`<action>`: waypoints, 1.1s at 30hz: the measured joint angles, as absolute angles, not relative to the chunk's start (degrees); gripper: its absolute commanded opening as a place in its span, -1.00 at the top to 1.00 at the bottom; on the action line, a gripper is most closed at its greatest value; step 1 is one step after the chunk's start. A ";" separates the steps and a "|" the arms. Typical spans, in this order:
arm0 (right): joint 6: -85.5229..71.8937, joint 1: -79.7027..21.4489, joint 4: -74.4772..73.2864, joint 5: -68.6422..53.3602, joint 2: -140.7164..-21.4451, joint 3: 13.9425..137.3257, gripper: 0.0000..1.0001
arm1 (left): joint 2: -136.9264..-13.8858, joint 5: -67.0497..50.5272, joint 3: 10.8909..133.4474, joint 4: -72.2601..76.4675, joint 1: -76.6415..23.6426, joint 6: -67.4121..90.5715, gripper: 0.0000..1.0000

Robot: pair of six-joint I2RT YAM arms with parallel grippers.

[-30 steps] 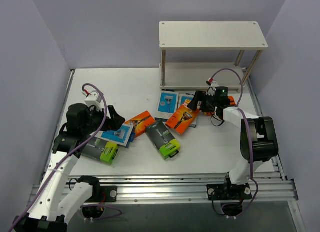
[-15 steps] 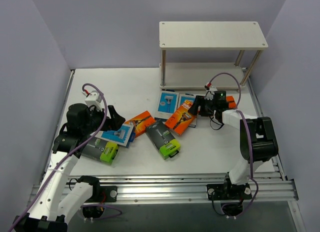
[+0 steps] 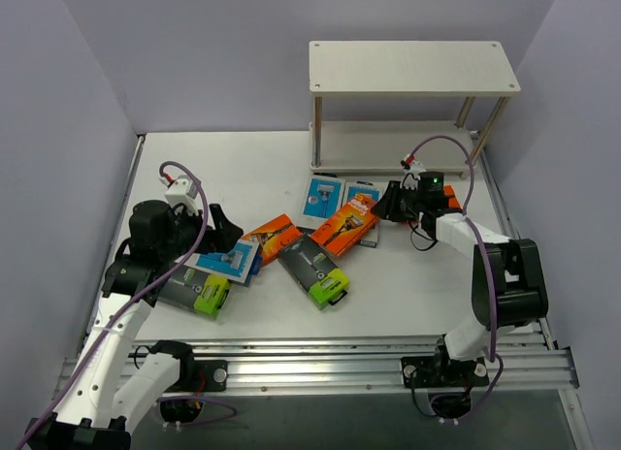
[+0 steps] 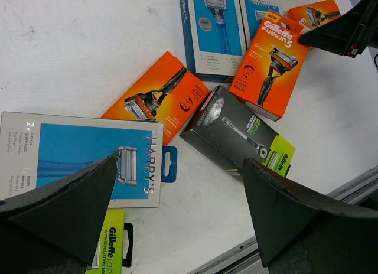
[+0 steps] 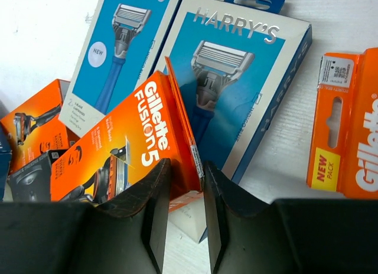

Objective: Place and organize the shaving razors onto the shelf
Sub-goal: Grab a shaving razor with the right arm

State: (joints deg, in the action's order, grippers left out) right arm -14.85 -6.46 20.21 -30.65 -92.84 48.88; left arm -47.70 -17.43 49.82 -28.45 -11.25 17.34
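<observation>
Overhead: shelf [image 3: 412, 67], upper right, held nothing; all razor packs [image 3: 312, 268] lay on the table [image 3: 243, 169], mid-frame.
Left wrist: left gripper [image 4: 180, 162] gaped wide over a blue pack [image 4: 71, 150], lower left.
Right wrist: right gripper [image 5: 187, 165] pinched narrow on the orange pack [image 5: 118, 156] edge, centre.

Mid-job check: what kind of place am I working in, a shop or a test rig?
Probably a lab test cell, not a shop: plain lilac walls box in a white table, and an aluminium rail runs along its near edge.
</observation>
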 measured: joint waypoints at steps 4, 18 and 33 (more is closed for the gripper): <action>-14.90 -6.48 17.69 -30.50 -90.21 48.86 0.93 | -47.68 -17.41 49.82 -28.45 -11.27 17.34 -0.94; -19.00 -7.38 14.55 -29.67 -78.70 45.74 1.00 | -47.05 -17.34 49.82 -28.45 -11.70 17.32 -0.94; -24.77 -9.96 13.06 -26.15 -70.15 44.80 1.00 | -47.03 -16.69 49.82 -28.45 -12.34 17.32 -0.94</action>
